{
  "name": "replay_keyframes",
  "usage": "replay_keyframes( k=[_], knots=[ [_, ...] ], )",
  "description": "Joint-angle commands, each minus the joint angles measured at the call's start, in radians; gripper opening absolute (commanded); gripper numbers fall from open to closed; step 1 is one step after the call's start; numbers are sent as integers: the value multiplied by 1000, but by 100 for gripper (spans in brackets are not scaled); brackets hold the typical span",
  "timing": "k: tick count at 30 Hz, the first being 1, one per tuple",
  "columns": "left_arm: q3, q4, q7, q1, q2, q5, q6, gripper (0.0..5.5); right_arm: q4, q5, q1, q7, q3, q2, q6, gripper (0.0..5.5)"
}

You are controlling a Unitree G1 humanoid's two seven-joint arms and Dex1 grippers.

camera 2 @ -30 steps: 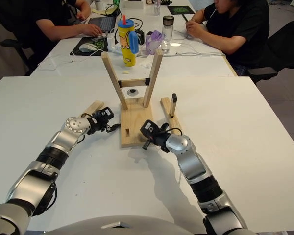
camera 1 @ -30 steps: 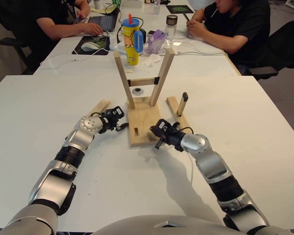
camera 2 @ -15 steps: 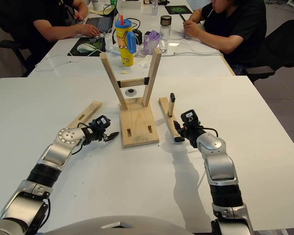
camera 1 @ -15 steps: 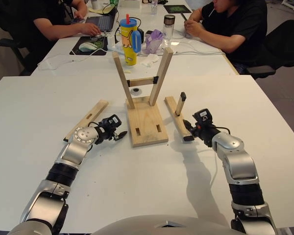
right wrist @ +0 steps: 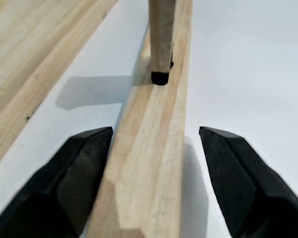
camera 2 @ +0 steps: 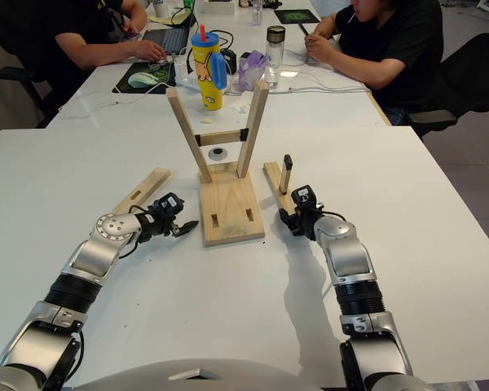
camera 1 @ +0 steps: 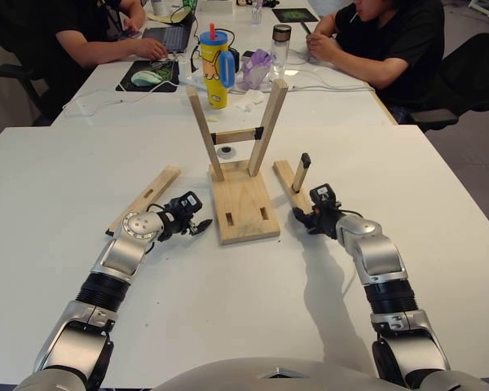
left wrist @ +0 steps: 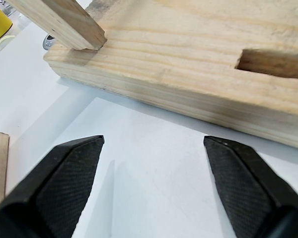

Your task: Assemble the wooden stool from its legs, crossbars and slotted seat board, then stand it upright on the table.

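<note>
- The seat board (camera 1: 244, 204) lies at frame centre with two legs (camera 1: 205, 134) slotted upright; our left gripper (left wrist: 154, 140), jaws apart and empty, sits beside it; a nudge could topple them;
- our right gripper (right wrist: 155, 133), jaws spread, straddles the loose leg (camera 1: 286, 175) right of centre; gripping its end may let it swing.

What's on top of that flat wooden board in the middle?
Two legs joined by a crossbar stand at the seat board's far end, leaning apart. Its two near slots are empty. The leg ends hide whatever holds them.
</note>
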Motion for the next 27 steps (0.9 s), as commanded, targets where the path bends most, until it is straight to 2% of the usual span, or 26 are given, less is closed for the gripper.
replay_keyframes(
  k=[1,4,7,16,22,26,27],
  knots=[
    [-4,-11,-14,12,7,5,18,373,17,10,-15,7,18,1,34,252],
    [-5,-21,-16,11,9,8,16,373,22,10,-19,8,26,-1,31,206],
    [16,-39,-11,9,-9,-16,1,373,31,13,-21,0,19,1,10,205],
    [182,-219,12,57,-105,-256,87,373,34,81,-96,-135,-170,46,-293,204],
    [270,-199,-4,-21,-131,-388,129,373,-104,315,-179,-88,-304,100,-440,204],
    [339,-231,-56,-54,-120,-527,199,373,-289,641,-215,-5,-345,89,-245,204],
    [365,-248,-69,-57,-120,-580,229,393,-318,735,-222,4,-362,80,-185,204]
  ],
)
